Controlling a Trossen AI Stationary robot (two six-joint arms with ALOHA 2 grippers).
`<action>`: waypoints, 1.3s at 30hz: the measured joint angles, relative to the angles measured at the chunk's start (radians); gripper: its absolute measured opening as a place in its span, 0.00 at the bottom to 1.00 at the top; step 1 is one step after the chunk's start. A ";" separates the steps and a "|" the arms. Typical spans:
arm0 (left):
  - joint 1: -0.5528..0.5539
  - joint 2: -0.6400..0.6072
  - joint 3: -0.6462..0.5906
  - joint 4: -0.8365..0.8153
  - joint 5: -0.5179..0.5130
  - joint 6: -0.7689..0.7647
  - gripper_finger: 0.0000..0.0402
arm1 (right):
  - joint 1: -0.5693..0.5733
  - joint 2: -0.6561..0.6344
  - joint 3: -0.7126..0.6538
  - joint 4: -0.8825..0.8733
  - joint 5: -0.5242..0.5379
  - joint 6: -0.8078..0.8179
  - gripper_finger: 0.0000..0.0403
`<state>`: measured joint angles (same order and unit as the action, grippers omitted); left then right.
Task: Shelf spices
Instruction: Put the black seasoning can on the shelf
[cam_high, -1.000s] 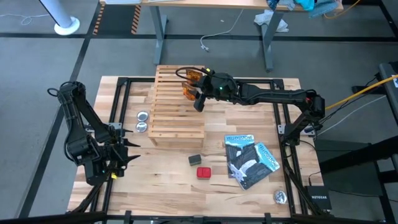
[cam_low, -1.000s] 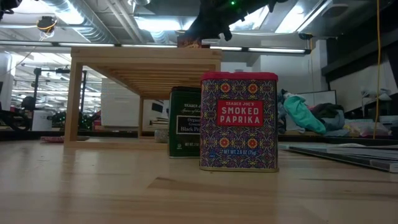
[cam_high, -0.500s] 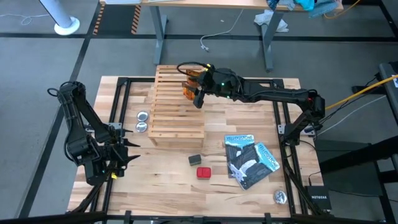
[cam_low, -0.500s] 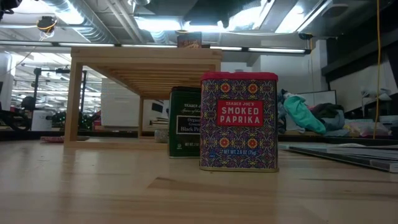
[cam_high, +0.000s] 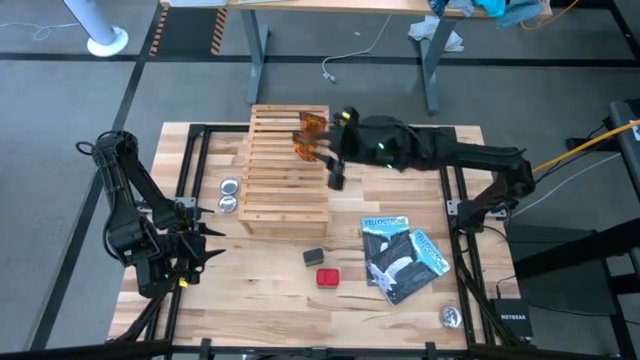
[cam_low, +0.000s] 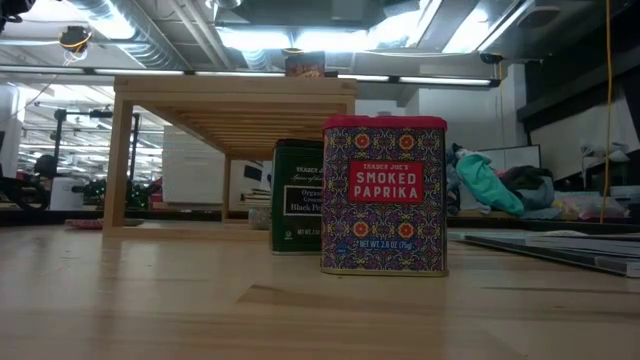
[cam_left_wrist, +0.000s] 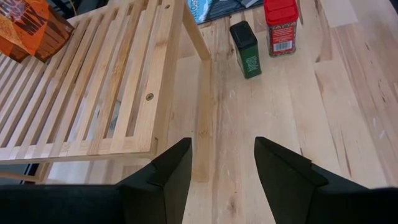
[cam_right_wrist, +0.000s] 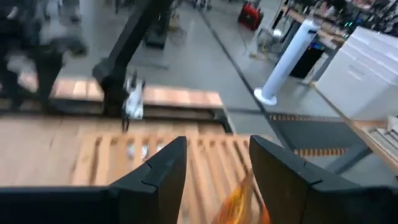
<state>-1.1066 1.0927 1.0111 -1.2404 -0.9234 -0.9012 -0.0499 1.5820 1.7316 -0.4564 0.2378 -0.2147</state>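
Observation:
The shelf (cam_high: 288, 165) stands on the table's far middle, with two orange-brown spice packets (cam_high: 308, 135) on its far right corner. One packet (cam_low: 304, 65) shows on the shelf's top in the low view. The red box (cam_high: 327, 277) and the dark grey box (cam_high: 314, 257) stand upright on the table in front of the shelf. My right gripper (cam_high: 336, 178) hangs open in the air over the shelf's right edge, clear of the packets (cam_right_wrist: 242, 199). By the table's left edge my left gripper (cam_left_wrist: 222, 168) waits open, holding nothing.
Two round silver tins (cam_high: 229, 195) sit left of the shelf, and another tin (cam_high: 450, 316) lies at the near right corner. Blue-and-black booklets (cam_high: 400, 255) lie right of the boxes. Bare tabletop (cam_left_wrist: 261, 124) stretches between my left gripper and the boxes.
My right gripper has risen from the packets on the shelf and drawn back toward the table's right and near side, rolling a little. The packets stay on the shelf.

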 joint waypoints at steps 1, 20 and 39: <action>0.000 0.000 0.000 0.001 0.000 0.000 0.42 | 0.025 -0.004 0.014 -0.047 0.028 0.000 0.45; 0.000 0.000 0.000 0.000 0.000 0.000 0.42 | 0.420 -0.022 0.074 -0.429 0.004 0.316 0.45; 0.033 -0.010 -0.001 0.029 -0.195 0.183 0.42 | 0.706 -0.022 0.074 -0.570 0.358 0.431 0.45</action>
<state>-1.0738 1.0825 1.0100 -1.2110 -1.1181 -0.7184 0.6565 1.5604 1.8057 -1.0262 0.5957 0.2167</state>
